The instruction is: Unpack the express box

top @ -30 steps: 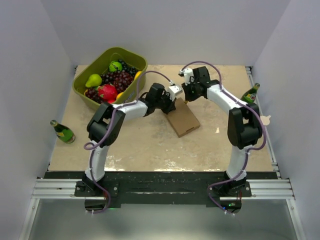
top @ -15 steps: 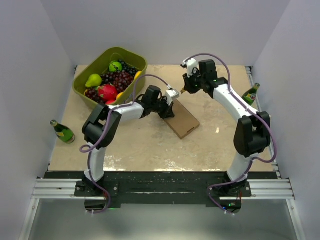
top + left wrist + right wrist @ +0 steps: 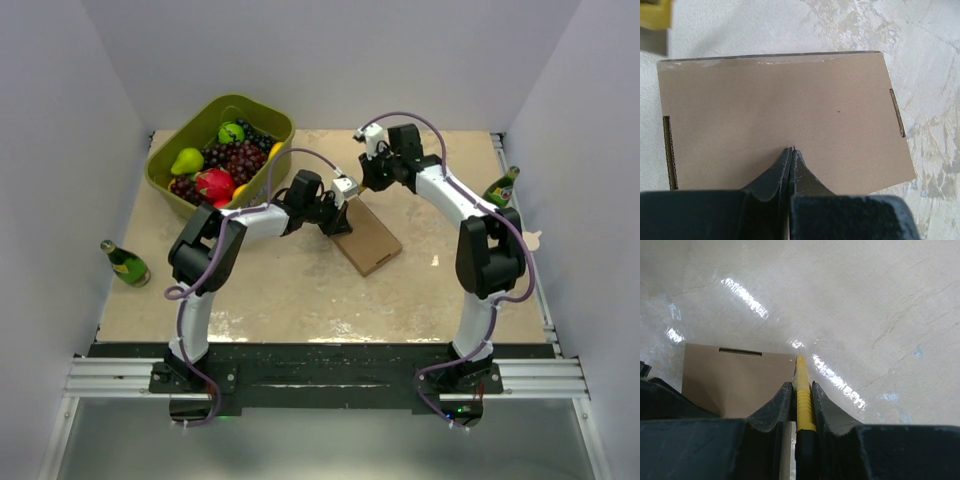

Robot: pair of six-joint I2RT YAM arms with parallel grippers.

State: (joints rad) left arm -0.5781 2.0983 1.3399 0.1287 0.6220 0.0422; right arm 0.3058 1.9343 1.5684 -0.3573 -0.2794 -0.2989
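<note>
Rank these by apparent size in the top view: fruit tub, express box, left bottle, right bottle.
1. fruit tub
2. express box, partly hidden by the grippers
3. left bottle and right bottle: they look alike, so unranked

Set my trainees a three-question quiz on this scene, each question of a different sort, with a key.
1. Which does the right gripper grip? A a spoon; B a slim yellow tool; C a sponge.
2. True or false: the left gripper, over the express box, has its jaws wide open.
3. Fill in: the fruit tub stands at the table's far ___ corner.
Key: 1 B; 2 false; 3 left.
</note>
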